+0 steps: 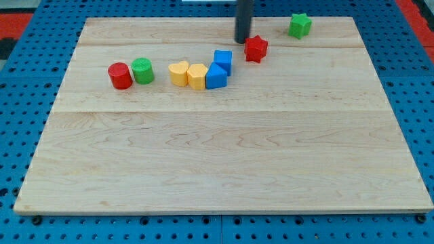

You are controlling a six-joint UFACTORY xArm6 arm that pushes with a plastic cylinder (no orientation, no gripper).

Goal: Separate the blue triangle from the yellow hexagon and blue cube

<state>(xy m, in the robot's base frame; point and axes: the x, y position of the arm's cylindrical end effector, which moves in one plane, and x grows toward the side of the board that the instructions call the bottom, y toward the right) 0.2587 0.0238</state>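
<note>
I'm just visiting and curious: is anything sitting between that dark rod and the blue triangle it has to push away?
Yes. My tip is toward the view's top, and the blue cube sits between it and the blue triangle, touching the triangle. The yellow hexagon presses the triangle's left side. The red star lies right of my tip, off that line.

A straight dark rod comes down upright from the far edge of the scene, slightly right of centre. My tip (242, 41) rests low at the far side, against the red star's left side.
</note>
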